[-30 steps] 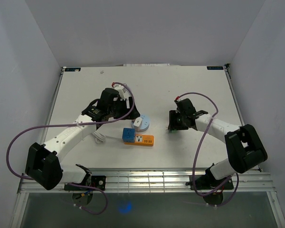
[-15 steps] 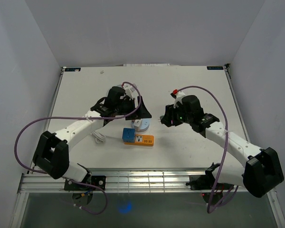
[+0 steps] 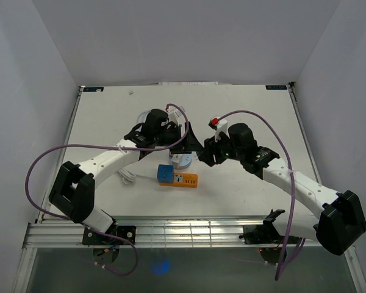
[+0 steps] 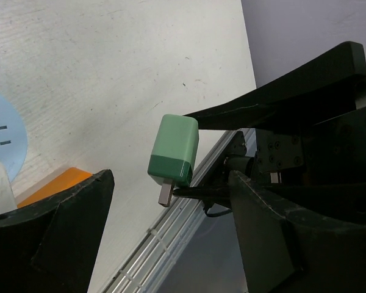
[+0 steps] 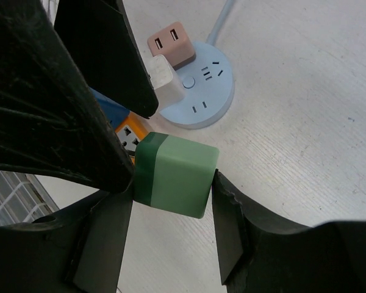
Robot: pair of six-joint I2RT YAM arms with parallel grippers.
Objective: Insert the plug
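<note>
Right gripper: jaws part-way closed, clamped on the two flat sides of the green plug. Grip looks square, with no visible tilt in the pads. In the left wrist view the plug's metal prong sticks out free below the dark green end.

Left gripper: jaws wide apart, holding nothing. It hangs well above the table, beside the green plug.

Change versus one second back: the right gripper has risen well off the table. It is now just right of the centre, and the plug is in the air, higher than the hub and not touching it. The left arm is also further right than it was, so the two grippers nearly meet over the hub.

Surroundings: the orange power strip lies just in front of the hub, with a blue cube adapter at its left end. A white adapter and a pinkish USB adapter already occupy the hub's top.

Judgement: a handover of the plug to the left gripper appears about to start. Insertion has not begun. The prong still has to be turned down over a free socket, and the left jaws are moving in to take the plug. I cannot tell whether the hub or the strip is the target.
</note>
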